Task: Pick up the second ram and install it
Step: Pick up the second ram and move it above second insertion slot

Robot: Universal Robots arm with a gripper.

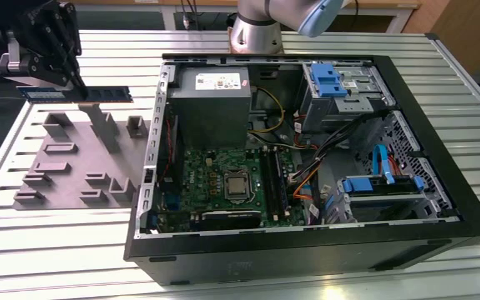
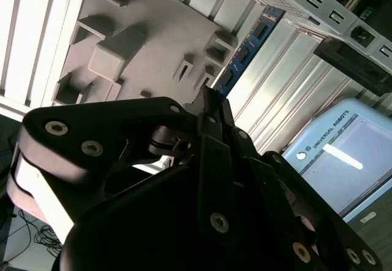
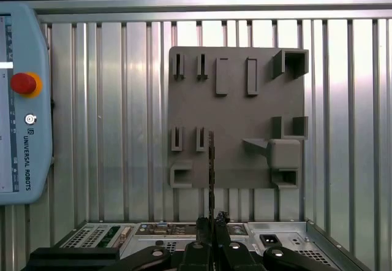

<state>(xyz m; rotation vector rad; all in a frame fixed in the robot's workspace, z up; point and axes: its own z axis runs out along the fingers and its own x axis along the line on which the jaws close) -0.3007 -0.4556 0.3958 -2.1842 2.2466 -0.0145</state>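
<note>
The second ram (image 1: 110, 94) is a thin dark board with a blue edge, held level in the air above the grey fixture plate (image 1: 73, 162) at the exterior view's left. My gripper (image 1: 79, 91) is shut on it near its middle. In the second wrist view the ram (image 2: 246, 51) sticks out beyond the black fingers (image 2: 214, 114), with my gripper (image 2: 211, 98) closed around it. The first wrist view has the ram (image 3: 211, 167) edge-on as a thin line over the plate (image 3: 236, 118), rising from my gripper (image 3: 212, 221).
The open black PC case (image 1: 440, 206) lies to the exterior view's right of the plate, holding the green motherboard (image 1: 215, 175), its long black slots (image 1: 274, 181) and the grey power supply (image 1: 209, 100). A teach pendant (image 3: 21, 99) lies beside the plate. The arm's base (image 1: 255, 31) stands behind the case.
</note>
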